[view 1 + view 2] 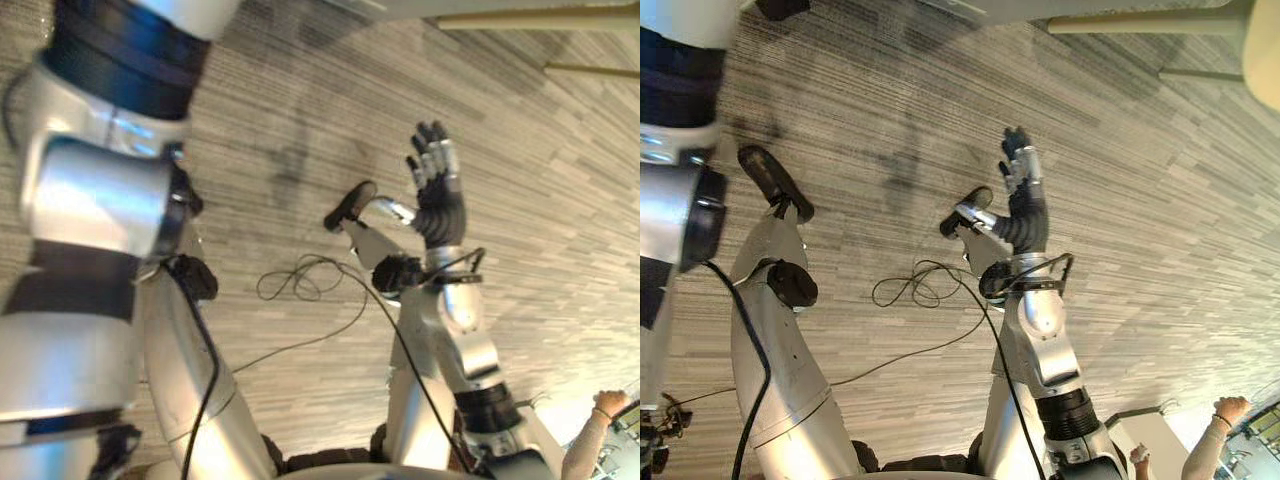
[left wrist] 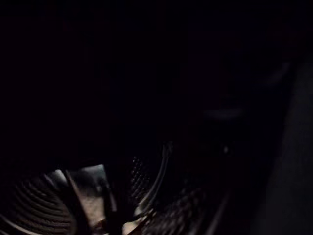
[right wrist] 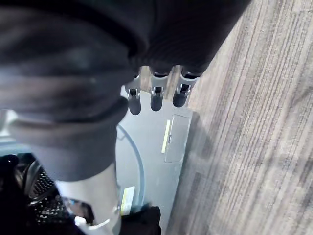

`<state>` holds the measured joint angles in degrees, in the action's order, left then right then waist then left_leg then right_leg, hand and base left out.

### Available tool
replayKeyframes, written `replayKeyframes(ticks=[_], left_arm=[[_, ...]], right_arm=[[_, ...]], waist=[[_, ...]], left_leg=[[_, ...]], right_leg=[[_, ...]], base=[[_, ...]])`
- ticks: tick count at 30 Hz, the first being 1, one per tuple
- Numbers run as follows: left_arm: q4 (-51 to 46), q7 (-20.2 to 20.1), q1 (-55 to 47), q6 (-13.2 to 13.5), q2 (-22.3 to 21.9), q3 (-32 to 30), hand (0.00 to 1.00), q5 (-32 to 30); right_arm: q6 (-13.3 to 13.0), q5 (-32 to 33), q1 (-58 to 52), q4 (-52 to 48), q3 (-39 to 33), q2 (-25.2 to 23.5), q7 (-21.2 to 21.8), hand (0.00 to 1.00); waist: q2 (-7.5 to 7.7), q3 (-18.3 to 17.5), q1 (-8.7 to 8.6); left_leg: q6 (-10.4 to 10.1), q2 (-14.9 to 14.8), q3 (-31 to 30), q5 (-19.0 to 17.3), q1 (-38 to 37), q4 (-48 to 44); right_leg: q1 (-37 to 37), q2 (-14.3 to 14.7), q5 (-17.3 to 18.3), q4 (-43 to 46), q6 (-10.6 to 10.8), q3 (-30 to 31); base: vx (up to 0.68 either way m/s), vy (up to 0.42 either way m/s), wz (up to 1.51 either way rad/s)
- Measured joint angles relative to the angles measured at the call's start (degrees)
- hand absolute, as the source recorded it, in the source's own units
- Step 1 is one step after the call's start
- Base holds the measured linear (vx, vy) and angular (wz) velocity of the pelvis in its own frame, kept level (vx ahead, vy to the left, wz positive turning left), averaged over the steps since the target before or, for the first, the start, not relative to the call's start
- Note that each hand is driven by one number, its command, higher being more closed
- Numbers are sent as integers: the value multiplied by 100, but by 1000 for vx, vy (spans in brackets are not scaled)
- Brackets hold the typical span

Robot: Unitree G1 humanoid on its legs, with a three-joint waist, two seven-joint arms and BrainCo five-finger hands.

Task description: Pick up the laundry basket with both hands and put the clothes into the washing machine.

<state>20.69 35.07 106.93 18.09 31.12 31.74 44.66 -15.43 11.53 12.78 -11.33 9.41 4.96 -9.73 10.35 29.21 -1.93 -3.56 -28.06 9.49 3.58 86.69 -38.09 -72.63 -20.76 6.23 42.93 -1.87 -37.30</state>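
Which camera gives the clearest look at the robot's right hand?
The left eye view: the right hand shows whole, fingers straight, above the floor. The right eye view shows it more edge-on; the right wrist view, its dark cover and fingertips from close.

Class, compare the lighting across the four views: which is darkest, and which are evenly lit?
Left wrist view: almost wholly dark, with only some dimly lit perforated metal. Both eye views: evenly lit carpet, and the right hand is well lit. Right wrist view: bright washing machine front.
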Motion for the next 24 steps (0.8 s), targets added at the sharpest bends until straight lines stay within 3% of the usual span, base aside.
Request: replayKeyframes(ticks=[1,5,6,8,12,18,24], left_arm=[[-1,-6,61,-88,25,111,100,-302],[-28,17,176,-846,-26,767,100,-2919],[-28,24,143,-925,-54,836,100,-3247],[-66,34,-156,-1227,-178,968,100,-4685],[-65,28,-592,-1688,-170,1100,100,-6178],[377,22,-528,-2137,-170,1275,100,-7470],[1146,-22,508,-2375,-136,1727,100,-7803]], right_arm=[[-10,29,-40,-6,-21,-11,0,0],[-199,252,-119,30,190,-221,17,0],[-220,266,-119,33,262,-252,19,0],[-282,380,-107,90,526,-286,144,0],[-488,610,-68,108,668,-300,225,0],[-706,1016,-66,89,775,-248,236,0],[-939,2157,-156,-514,1239,-267,601,0]], waist=[[0,0,-1],[-2,1,-3],[-3,2,-3],[-6,3,6],[-5,3,-5],[-5,3,-43],[-6,3,-45]], left_leg=[[24,1,-7,-54,69,-105],[199,35,-61,-359,470,-769],[222,42,-63,-374,511,-820],[250,104,-71,-397,606,-926],[251,105,-27,-454,764,-998],[277,40,4,-414,987,-1091],[265,-3,112,-405,1031,-982]], right_leg=[[-47,-40,21,70,12,18],[-428,-353,136,598,84,257],[-470,-378,159,650,101,289],[-586,-498,210,821,97,338],[-856,-535,218,894,108,469],[-1151,-520,182,982,55,532],[-1289,-455,163,866,34,523]], base=[[0,0,0],[-10,10,2],[-20,20,14],[-21,8,14],[-24,3,-3],[-18,1,-13],[-7,1,-10]])
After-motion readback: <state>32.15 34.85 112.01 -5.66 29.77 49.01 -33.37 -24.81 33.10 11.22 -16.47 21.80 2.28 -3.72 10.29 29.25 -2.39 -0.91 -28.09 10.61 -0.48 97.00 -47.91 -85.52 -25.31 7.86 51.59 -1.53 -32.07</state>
